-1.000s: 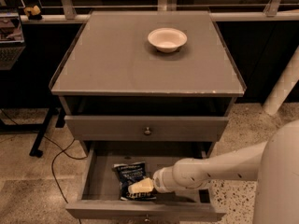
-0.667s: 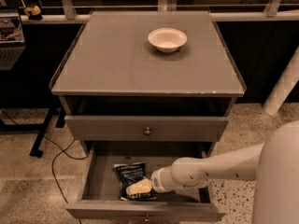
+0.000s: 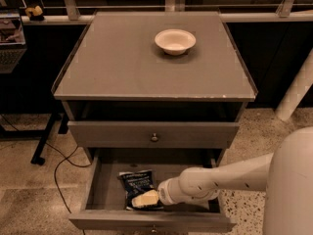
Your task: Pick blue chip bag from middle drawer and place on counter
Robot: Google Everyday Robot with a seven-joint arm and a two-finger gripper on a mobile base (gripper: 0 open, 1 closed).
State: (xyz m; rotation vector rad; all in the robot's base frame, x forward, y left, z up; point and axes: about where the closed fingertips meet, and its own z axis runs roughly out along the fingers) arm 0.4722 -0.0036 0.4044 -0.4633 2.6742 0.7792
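The blue chip bag [image 3: 135, 182] lies flat on the grey floor of the open middle drawer [image 3: 106, 192], left of centre, with its white lettering facing up. My gripper [image 3: 145, 199] reaches in from the right on my white arm [image 3: 230, 177]. It rests on the near lower part of the bag, inside the drawer, and hides that part. The counter [image 3: 122, 67] is the flat grey cabinet top above.
A white bowl [image 3: 175, 41] stands on the counter at the back, right of centre. The closed drawer front with a round knob [image 3: 154, 137] overhangs the back of the open drawer. My white body [image 3: 293, 185] fills the lower right. A cable [image 3: 58, 165] lies on the floor at the left.
My gripper has crept slightly left and lower over the bag. The bag and the drawer have not moved.
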